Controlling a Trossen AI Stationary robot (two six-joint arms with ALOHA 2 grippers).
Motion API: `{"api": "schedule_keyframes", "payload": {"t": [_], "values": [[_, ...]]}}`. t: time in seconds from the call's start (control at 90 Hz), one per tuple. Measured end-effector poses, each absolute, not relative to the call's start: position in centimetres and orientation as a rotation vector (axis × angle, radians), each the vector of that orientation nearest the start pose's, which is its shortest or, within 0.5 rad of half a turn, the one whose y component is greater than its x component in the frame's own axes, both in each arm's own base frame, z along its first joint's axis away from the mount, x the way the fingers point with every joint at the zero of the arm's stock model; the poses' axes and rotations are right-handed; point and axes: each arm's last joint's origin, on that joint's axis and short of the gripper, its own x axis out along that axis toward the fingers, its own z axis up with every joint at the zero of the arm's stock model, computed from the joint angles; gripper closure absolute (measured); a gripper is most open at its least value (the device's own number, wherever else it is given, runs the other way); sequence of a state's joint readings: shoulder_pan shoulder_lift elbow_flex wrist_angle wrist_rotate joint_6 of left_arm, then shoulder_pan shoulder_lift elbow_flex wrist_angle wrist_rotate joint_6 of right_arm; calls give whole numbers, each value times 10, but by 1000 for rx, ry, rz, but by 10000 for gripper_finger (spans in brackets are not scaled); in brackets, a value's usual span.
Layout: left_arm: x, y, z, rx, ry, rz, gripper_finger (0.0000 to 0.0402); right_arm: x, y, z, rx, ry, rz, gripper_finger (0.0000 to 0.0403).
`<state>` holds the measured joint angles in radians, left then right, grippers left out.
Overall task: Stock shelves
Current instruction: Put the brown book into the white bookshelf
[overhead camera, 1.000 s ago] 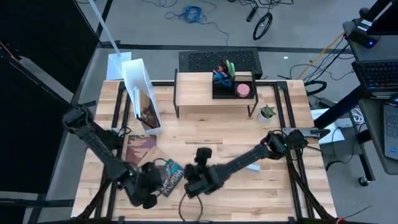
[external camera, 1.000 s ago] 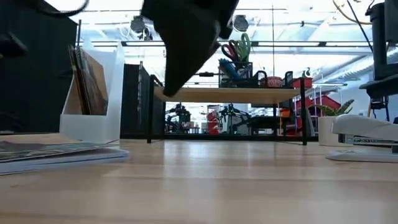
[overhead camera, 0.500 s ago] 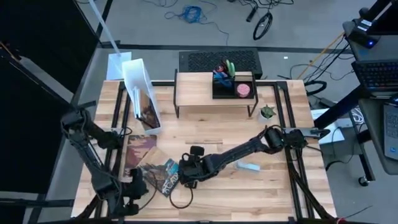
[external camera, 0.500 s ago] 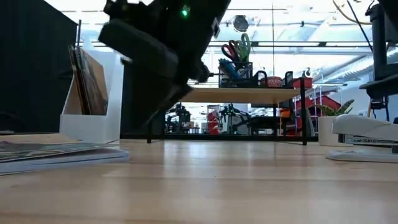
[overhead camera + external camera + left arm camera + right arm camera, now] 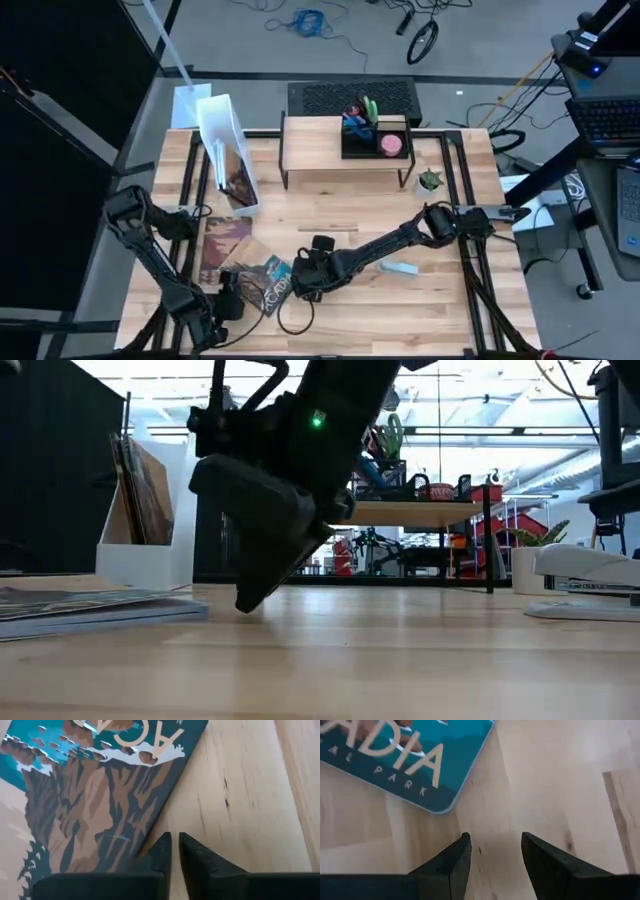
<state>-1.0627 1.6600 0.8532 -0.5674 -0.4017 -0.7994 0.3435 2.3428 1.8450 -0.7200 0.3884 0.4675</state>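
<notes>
Wood-topped shelves stand at the far edge of the table, well apart from both grippers.

The shelves have a flat light-wood top on thin black legs, with a black tray sitting on the right part of the top. The right gripper hangs low over the bare wood near the front edge, its fingers spread a little and holding nothing, just beside a corner of a teal book. The left gripper is near the front left corner, its fingers almost touching each other and empty, right at the edge of the same book.
</notes>
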Motion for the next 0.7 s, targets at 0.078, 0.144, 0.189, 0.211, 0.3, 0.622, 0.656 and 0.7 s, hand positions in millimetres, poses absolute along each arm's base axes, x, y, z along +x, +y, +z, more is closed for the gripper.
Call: {"api": "schedule_keyframes", "payload": {"t": [0.078, 0.144, 0.189, 0.211, 0.3, 0.622, 0.656, 0.7], "values": [[144, -234, 139, 238, 1141, -124, 319, 456, 151, 138, -13, 1088, -311, 245], [144, -234, 138, 277, 1151, -158, 289, 455, 151, 138, -11, 1088, -316, 245], [143, -234, 138, 315, 1152, -179, 270, 455, 151, 138, -13, 1085, -320, 245], [142, -234, 138, 332, 1153, -183, 262, 455, 151, 138, -16, 1082, -325, 245], [141, -230, 138, 383, 1140, -143, 244, 456, 151, 138, -20, 1062, -342, 245], [139, -219, 139, 527, 1091, -23, 240, 459, 150, 139, -5, 1027, -366, 245], [140, -218, 139, 535, 1084, -14, 240, 459, 150, 139, -1, 1020, -365, 245], [140, -218, 138, 546, 1078, -5, 239, 460, 150, 140, 6, 1008, -363, 245]]}}
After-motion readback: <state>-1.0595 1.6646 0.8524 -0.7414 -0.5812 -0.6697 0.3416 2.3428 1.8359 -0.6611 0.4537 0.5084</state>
